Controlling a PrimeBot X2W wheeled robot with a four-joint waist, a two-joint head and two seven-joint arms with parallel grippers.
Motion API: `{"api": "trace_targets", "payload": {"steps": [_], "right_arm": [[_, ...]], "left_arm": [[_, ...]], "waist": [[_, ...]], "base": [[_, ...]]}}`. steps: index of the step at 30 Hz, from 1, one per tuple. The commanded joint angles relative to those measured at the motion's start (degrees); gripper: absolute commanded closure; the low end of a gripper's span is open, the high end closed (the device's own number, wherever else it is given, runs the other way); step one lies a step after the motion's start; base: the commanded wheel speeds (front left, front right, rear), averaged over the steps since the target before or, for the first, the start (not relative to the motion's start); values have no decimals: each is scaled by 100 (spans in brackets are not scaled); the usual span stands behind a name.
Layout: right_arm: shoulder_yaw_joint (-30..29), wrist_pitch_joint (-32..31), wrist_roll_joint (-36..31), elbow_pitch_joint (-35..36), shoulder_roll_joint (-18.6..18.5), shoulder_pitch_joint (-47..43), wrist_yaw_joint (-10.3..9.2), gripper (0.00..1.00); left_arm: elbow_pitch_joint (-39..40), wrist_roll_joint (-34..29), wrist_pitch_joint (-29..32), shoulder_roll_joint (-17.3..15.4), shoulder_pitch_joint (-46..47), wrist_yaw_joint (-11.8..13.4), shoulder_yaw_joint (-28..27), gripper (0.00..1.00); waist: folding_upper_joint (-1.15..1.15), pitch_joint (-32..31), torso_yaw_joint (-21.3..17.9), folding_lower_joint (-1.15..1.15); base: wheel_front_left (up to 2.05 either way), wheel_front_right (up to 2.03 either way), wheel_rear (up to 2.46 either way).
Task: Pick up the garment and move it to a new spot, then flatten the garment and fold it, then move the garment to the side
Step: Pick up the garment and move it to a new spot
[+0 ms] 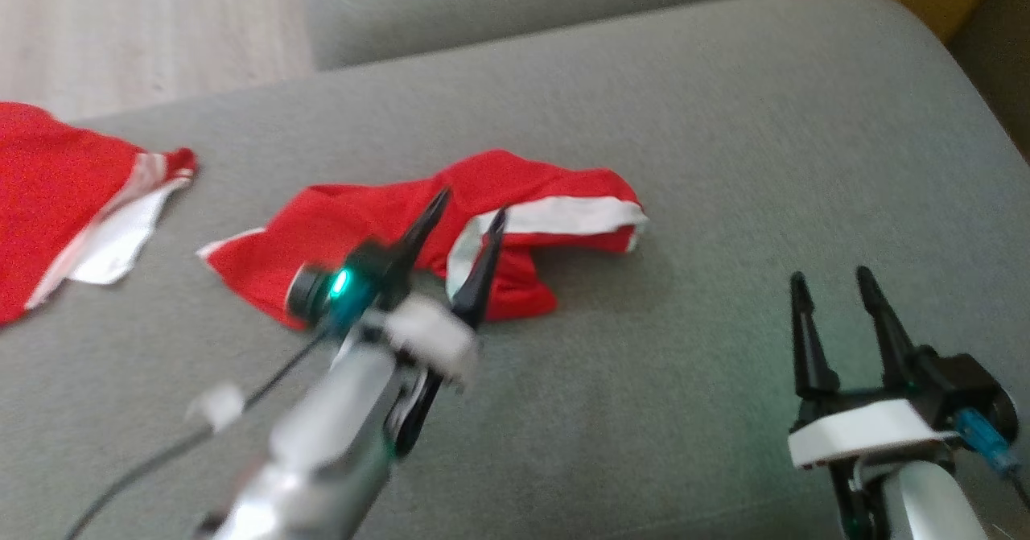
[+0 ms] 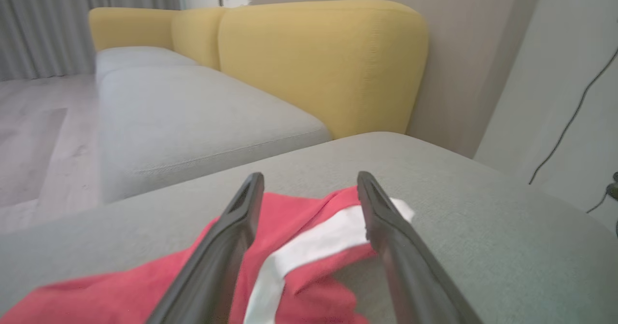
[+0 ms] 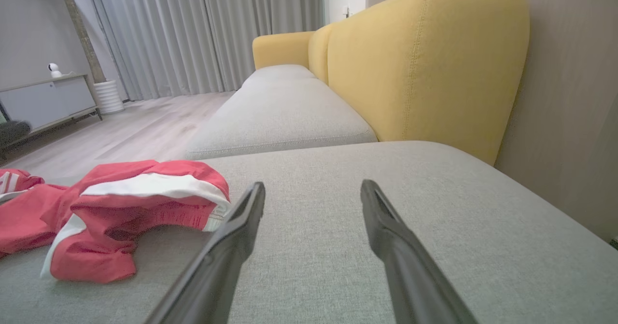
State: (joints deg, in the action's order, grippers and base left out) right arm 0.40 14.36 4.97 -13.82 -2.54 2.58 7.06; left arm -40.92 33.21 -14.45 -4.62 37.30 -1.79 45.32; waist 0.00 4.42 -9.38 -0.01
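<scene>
A red garment (image 1: 378, 226) with a white stripe lies crumpled near the middle of the grey sofa cushion (image 1: 724, 162). My left gripper (image 1: 471, 206) hovers right over it, open, with nothing between its fingers. In the left wrist view the garment (image 2: 309, 237) shows between and below the spread fingers (image 2: 236, 232) of that gripper (image 2: 311, 181). My right gripper (image 1: 833, 278) stands open over bare cushion to the garment's right. In the right wrist view the garment (image 3: 130, 203) lies to the left of the right gripper (image 3: 314, 189).
A second red and white garment (image 1: 56, 194) lies at the cushion's left edge. Wooden floor (image 1: 145, 25) shows beyond the far left. The yellow backrest (image 3: 425, 58) rises at the back right, and another grey seat cushion (image 3: 280, 111) continues behind.
</scene>
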Motion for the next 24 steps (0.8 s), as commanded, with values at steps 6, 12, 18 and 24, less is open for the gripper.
{"api": "trace_targets", "payload": {"steps": [6, 12, 18, 24], "right_arm": [[-102, 63, -1, 182, -33, -145, 43, 0], [-123, 63, 69, 213, -33, -348, 43, 0], [-110, 63, 186, 247, -33, -591, 43, 0], [-105, 63, 279, 253, -33, -751, 43, 0]], "left_arm": [[909, -97, -54, -436, -1009, 362, -820, 0], [1780, -287, -54, -634, -2178, 654, -1387, 0], [2419, -425, -54, -687, -3151, 840, -1897, 0], [2851, -588, -54, -642, -3870, 891, -2429, 0]], "waist": [[0, -577, 501, 1], [0, -774, 685, 1], [0, -903, 817, 1], [0, -1001, 887, 1]], "base": [[0, 0, 0], [0, 0, 0], [0, 0, 0], [0, 0, 0]]}}
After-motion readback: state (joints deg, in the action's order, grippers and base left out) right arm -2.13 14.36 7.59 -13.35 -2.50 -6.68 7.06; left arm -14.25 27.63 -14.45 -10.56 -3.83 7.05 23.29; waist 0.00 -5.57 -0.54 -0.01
